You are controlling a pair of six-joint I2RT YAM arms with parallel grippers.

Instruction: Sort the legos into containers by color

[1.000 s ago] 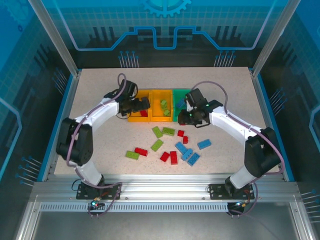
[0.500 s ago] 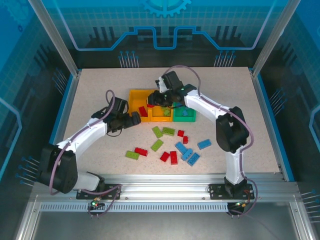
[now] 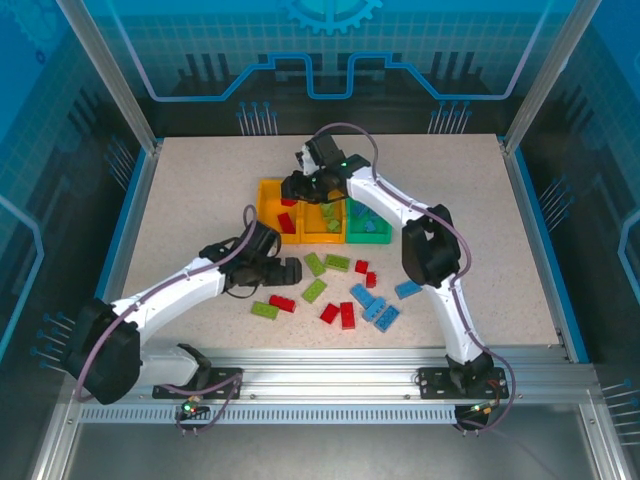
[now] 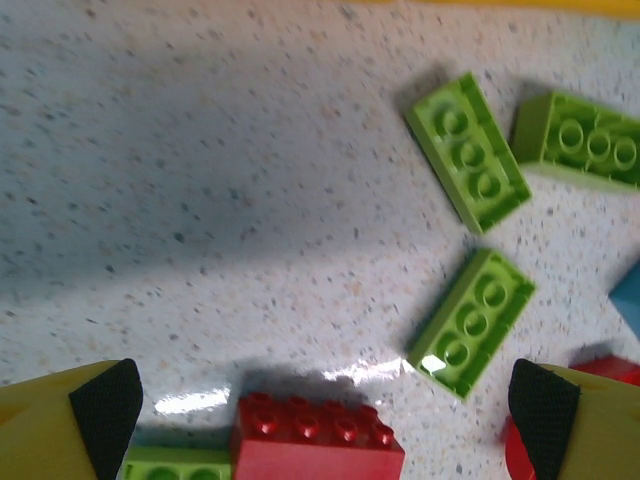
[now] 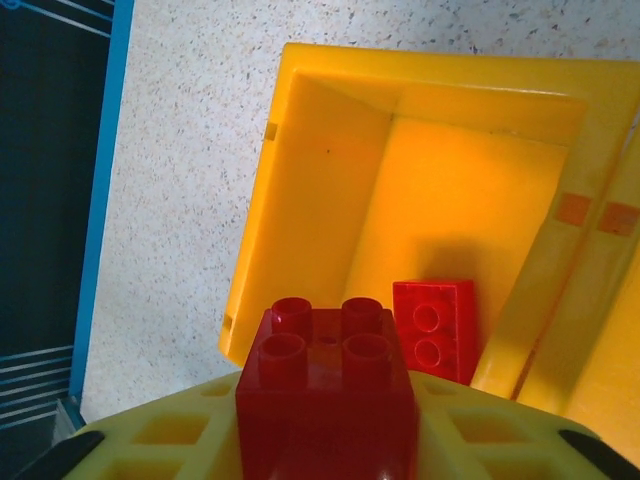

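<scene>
My right gripper (image 3: 292, 189) hangs over the left orange-yellow container (image 3: 268, 212), opening around a red 2x2 lego (image 5: 326, 385) still between its jaws. Below it another red lego (image 5: 435, 326) lies inside that container (image 5: 320, 170). My left gripper (image 3: 289, 270) is open and low over the table, its fingertips (image 4: 106, 405) wide apart. A red 2x4 lego (image 4: 319, 446) lies between them, untouched. Lime green legos (image 4: 468, 152) (image 4: 473, 321) lie just beyond. The middle orange-yellow container (image 3: 322, 225) and the green container (image 3: 368, 228) hold bricks too.
Loose red, green and light blue legos (image 3: 375, 308) are scattered over the middle of the table, to the right of my left gripper. The right arm's elbow (image 3: 428, 255) stands above the right side of that scatter. Blue frame rails (image 3: 125, 235) border the table.
My right gripper carried the red lego leftward from near the green container to above the left orange-yellow one. My left gripper drew back from the containers down to the loose bricks.
</scene>
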